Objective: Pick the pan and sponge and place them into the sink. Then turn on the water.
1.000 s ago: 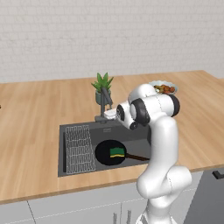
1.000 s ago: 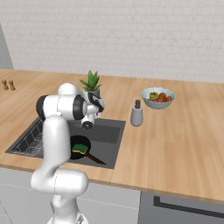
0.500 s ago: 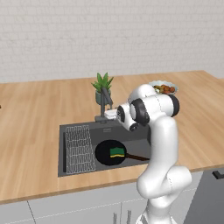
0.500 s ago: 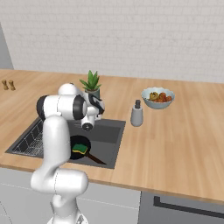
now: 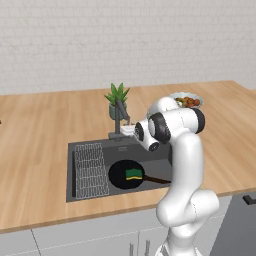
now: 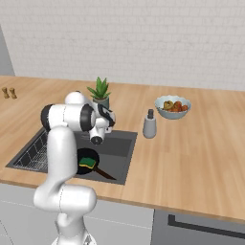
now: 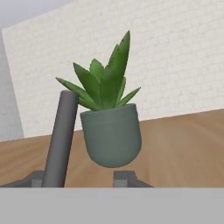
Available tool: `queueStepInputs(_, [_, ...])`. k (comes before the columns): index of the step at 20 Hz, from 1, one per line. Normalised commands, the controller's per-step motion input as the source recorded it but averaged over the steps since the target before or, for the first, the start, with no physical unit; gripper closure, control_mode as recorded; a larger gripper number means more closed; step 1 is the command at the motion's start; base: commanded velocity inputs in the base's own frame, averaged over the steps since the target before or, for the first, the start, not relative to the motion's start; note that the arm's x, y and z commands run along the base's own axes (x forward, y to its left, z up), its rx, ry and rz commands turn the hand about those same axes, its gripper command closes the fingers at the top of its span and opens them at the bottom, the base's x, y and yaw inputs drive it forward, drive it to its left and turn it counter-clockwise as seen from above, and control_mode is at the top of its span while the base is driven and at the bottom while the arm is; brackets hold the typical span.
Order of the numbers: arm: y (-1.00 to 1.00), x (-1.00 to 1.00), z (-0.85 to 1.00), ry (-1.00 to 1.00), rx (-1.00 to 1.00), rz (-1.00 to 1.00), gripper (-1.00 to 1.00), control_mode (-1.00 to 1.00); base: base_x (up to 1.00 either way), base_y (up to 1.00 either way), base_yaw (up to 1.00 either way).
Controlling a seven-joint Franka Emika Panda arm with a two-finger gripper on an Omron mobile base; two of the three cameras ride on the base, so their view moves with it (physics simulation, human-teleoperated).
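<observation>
The white arm bends over the dark grey recessed sink [image 5: 85, 192], its gripper [image 5: 128, 131] reaching level toward the dark faucet [image 5: 120, 118] before the potted green plant [image 7: 109, 118], finger spacing unclear, while the round black pan [image 5: 124, 175] holding the green-and-yellow sponge [image 5: 133, 173] lies in the basin.

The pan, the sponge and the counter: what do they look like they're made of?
The pan looks like matte black metal, perhaps coated: dark, without shine. The sponge lying in it looks like soft foam, a green scouring layer over yellow. The counter looks like light wood, with visible grain lines, though it could be laminate.
</observation>
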Motion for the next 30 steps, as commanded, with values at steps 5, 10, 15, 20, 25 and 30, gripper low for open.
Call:
queueStepInputs(5, [-0.40,0.09,-0.24,0.03,0.13,-0.01,1.00,-1.00,0.00,0.00,0.00])
queueStepInputs(10, [-0.29,0.04,-0.57,0.16,0.23,0.00,1.00,-1.00,0.00,0.00,0.00])
queueStepInputs(15, [-0.36,0.07,-0.75,0.32,0.36,0.00,1.00,-1.00,0.00,0.00,0.00])
queueStepInputs(20, [-0.39,0.08,-0.73,0.35,0.36,0.00,1.00,-1.00,0.00,0.00,0.00])
queueStepInputs(25, [-0.57,0.00,-0.58,0.26,0.38,0.00,1.00,-1.00,0.00,0.00,0.00])
queueStepInputs(30, [-0.88,0.00,-0.49,0.16,0.48,0.00,1.00,-1.00,0.00,0.00,0.00])
